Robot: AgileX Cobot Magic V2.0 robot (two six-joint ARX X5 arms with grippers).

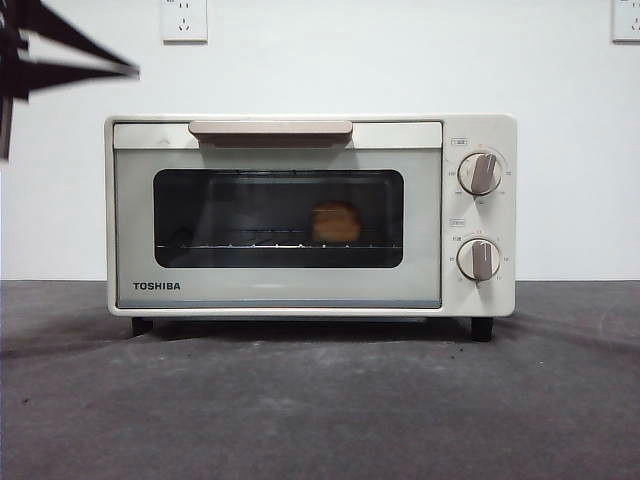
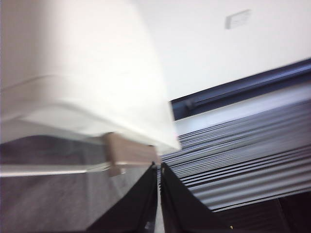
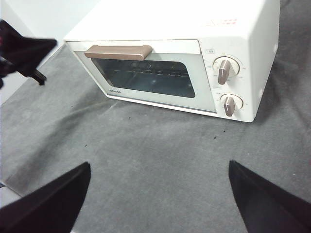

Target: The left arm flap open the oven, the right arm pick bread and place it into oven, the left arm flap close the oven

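Note:
The cream-white oven (image 1: 280, 292) stands with its door closed and its beige handle (image 1: 270, 128) up at the top. Through the dark window I see the golden-brown bread (image 1: 336, 222) lying on the inner rack. In the front view the left gripper (image 1: 70, 65) is a blurred black shape at the top left, apart from the oven. Its wrist view shows the jaws shut (image 2: 159, 167) just off the end of the handle (image 2: 127, 151), beside the oven's top (image 2: 87, 73). The right gripper (image 3: 159, 165) hangs open and empty, well back from the oven (image 3: 243, 39).
The oven stands on a dark grey mat (image 1: 320, 400) in front of a white wall. Two wall sockets (image 1: 184, 20) (image 1: 626, 20) sit high on that wall. The left gripper (image 3: 24, 53) also shows in the right wrist view.

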